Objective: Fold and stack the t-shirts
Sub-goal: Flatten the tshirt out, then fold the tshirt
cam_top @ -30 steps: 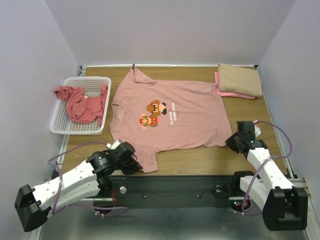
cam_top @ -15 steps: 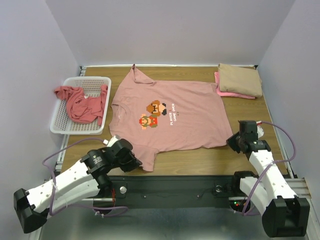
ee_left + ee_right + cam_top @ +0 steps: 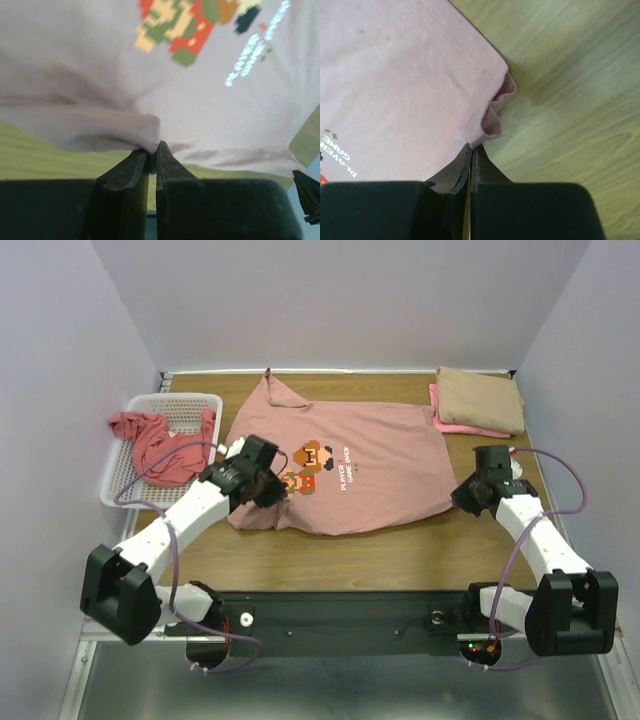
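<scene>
The dusty-pink t-shirt point(image 3: 380, 455) with a pixel graphic lies spread on the table, its near edge lifted and partly folded over. My left gripper point(image 3: 272, 490) is shut on the shirt's near sleeve fold point(image 3: 145, 132), held over the chest beside the graphic. My right gripper point(image 3: 466, 498) is shut on the shirt's near hem corner point(image 3: 492, 125). A coral-red t-shirt point(image 3: 160, 445) lies bunched in the basket. A tan t-shirt point(image 3: 482, 398) lies folded on a bright pink one point(image 3: 458, 426) at the back right.
A white mesh basket point(image 3: 125, 485) stands at the left edge. Bare wooden table point(image 3: 400, 555) runs along the near side. Walls close in the back and both sides.
My left gripper has carried the near sleeve up and away from the table's near edge over the shirt's chest. My right gripper has moved slightly farther in with the hem corner.
</scene>
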Robot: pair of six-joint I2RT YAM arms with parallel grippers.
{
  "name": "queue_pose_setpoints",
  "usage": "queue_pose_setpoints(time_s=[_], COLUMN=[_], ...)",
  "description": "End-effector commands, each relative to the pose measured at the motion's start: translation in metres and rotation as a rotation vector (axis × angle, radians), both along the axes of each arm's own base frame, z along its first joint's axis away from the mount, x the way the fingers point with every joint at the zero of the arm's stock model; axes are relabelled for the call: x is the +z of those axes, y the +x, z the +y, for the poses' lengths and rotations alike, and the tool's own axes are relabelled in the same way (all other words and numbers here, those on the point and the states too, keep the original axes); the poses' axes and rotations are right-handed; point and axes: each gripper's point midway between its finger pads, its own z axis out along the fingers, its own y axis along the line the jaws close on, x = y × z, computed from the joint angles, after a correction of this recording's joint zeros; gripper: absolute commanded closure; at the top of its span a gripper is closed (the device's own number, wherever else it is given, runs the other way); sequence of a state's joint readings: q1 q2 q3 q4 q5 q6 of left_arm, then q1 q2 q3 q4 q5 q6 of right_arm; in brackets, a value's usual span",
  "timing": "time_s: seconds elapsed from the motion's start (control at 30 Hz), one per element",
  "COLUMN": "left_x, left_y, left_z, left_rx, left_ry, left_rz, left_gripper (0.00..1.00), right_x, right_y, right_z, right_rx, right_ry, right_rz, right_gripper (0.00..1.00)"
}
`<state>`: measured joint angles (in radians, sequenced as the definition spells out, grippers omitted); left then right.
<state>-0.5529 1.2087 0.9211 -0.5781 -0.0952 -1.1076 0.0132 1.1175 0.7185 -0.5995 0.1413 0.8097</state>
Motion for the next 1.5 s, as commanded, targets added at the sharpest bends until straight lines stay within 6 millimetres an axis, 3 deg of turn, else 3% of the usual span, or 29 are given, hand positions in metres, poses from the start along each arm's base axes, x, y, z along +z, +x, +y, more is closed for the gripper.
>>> queue_pose_setpoints(time_s=[0.0,0.13,0.4,0.63,0.8,1.03,1.07,1.1,1.17,1.2,1.23,1.27,1.3,1.33,1.43,1.47], left_x=[0.026,0.016,0.026,0.018,0.024,0.006,-0.001,0.002,-0.007,-0.007,0.004,0.005,0.011,0.02,0.029,0.04], left_y=[0.046,0.072,0.112,0.144,0.167,0.189,0.193,0.2,0.205,0.208,0.214,0.217,0.22,0.224,0.216,0.21], left_z=[-0.006,0.007,0.026,0.032,0.038,0.043,0.046,0.046,0.051,0.054,0.056,0.061,0.062,0.061,0.06,0.059], left_rx=[-0.082,-0.066,-0.035,-0.058,-0.057,-0.069,-0.072,-0.075,-0.073,-0.067,-0.056,-0.035,-0.034,-0.035,-0.049,-0.049], left_ry=[0.021,0.061,0.107,0.158,0.205,0.235,0.246,0.248,0.274,0.289,0.299,0.321,0.325,0.321,0.311,0.294], left_rz=[-0.098,-0.056,-0.092,-0.083,-0.103,-0.067,-0.051,-0.063,-0.031,-0.025,-0.037,-0.034,-0.047,-0.071,-0.087,-0.11], left_gripper=[1.0,1.0,1.0,1.0,1.0,1.0,0.95,0.75,0.53,0.36,0.32,0.27,0.09,0.02,0.02,0.02], right_x=[0.029,0.032,0.041,0.031,0.024,0.014,0.014,0.012,0.011,0.012,0.014,0.017,0.02,0.023,0.032,0.027], right_y=[0.043,0.064,0.103,0.121,0.134,0.155,0.158,0.16,0.166,0.167,0.169,0.17,0.171,0.17,0.162,0.154], right_z=[-0.008,-0.012,-0.013,-0.016,-0.016,-0.016,-0.015,-0.015,-0.014,-0.014,-0.013,-0.01,-0.009,-0.008,-0.001,0.004], right_rx=[0.013,0.024,0.042,0.054,0.067,0.124,0.139,0.147,0.171,0.179,0.186,0.201,0.21,0.218,0.254,0.279], right_ry=[-0.057,-0.087,-0.104,-0.125,-0.138,-0.166,-0.167,-0.168,-0.173,-0.172,-0.171,-0.165,-0.163,-0.162,-0.141,-0.118], right_rz=[-0.091,-0.077,-0.102,-0.072,-0.063,-0.056,-0.056,-0.052,-0.051,-0.052,-0.058,-0.068,-0.074,-0.08,-0.105,-0.095], right_gripper=[1.0,1.0,0.99,1.0,1.0,1.0,0.99,0.96,0.85,0.79,0.63,0.56,0.52,0.42,0.31,0.24])
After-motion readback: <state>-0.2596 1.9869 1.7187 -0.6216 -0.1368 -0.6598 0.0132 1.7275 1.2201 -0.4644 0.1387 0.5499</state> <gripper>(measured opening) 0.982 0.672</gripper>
